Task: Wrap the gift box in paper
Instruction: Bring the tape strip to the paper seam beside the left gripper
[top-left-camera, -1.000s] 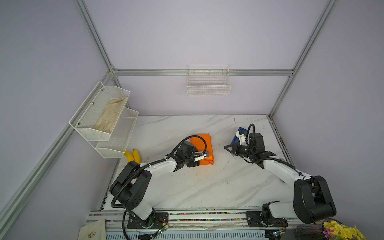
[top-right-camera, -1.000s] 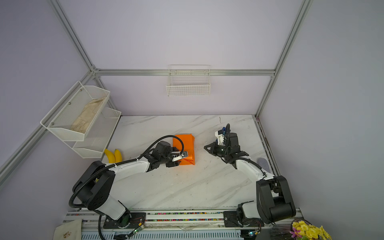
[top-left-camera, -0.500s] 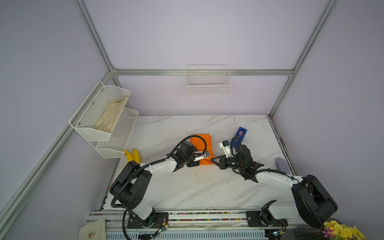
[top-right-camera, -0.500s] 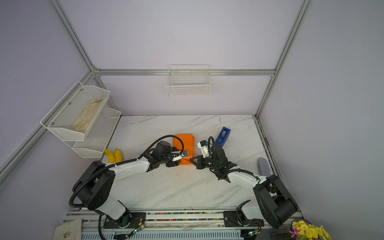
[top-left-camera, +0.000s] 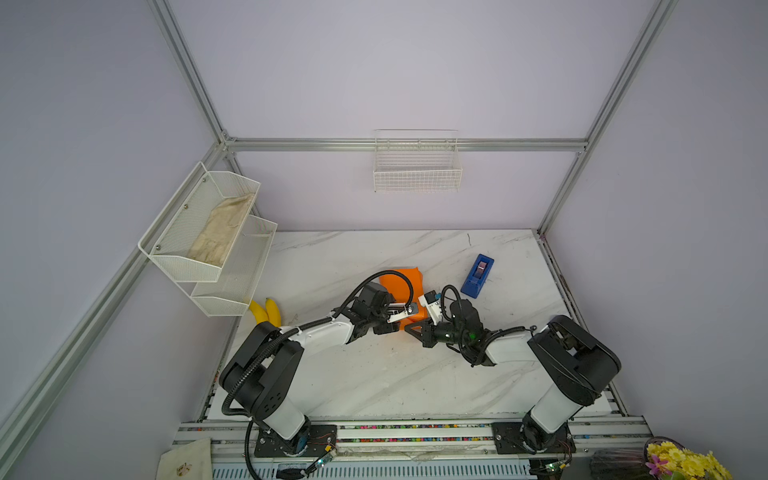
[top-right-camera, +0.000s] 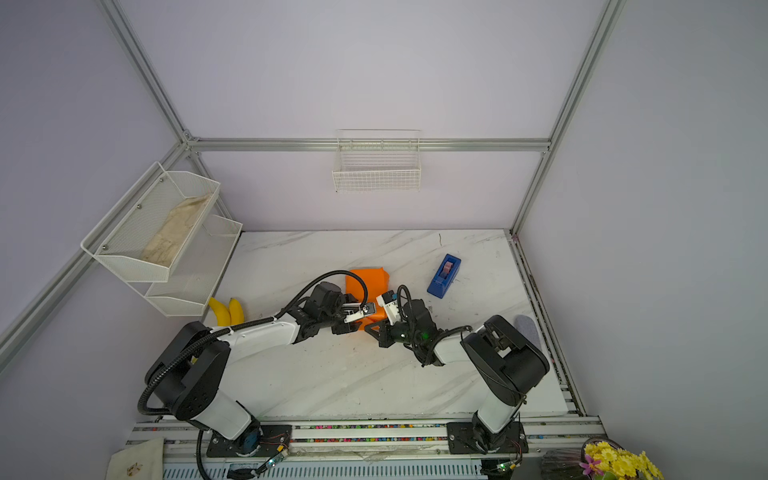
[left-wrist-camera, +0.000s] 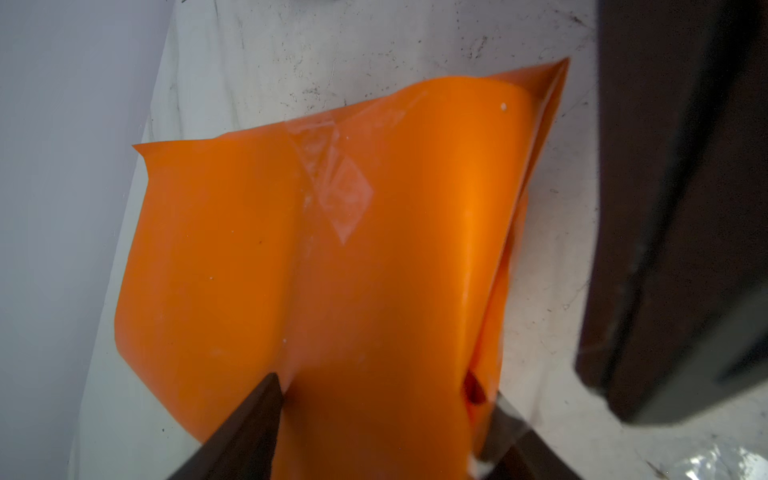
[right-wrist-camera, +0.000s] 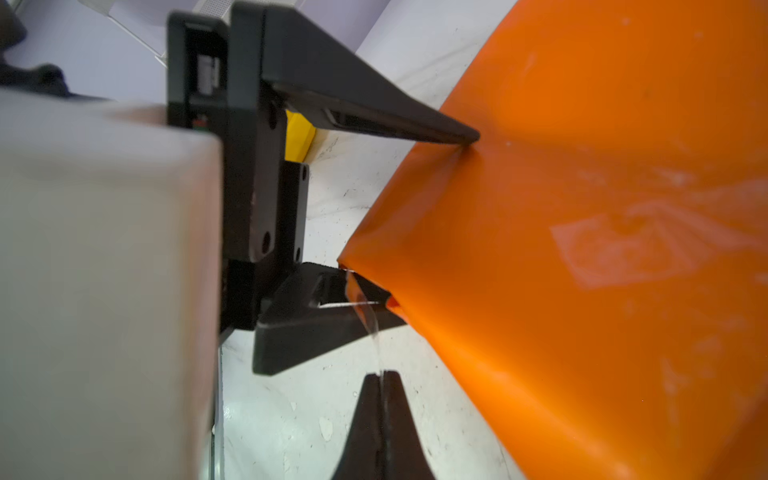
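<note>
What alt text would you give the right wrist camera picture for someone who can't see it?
The right gripper, shut, pinches a strip of clear tape stretched to a corner of the orange paper wrapping. The left gripper clamps the wrapped parcel from both sides on a marble table.

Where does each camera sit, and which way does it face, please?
Top views: high over the front edge, looking down on the marble table; both whole arms show.
Left wrist: on the left arm, looking past the left fingers straddling the paper.
Right wrist: low by the table, facing the paper; right fingers pinch clear tape.
Shared: both wrist views show the orange paper, its taped seam and the left fingers.
</note>
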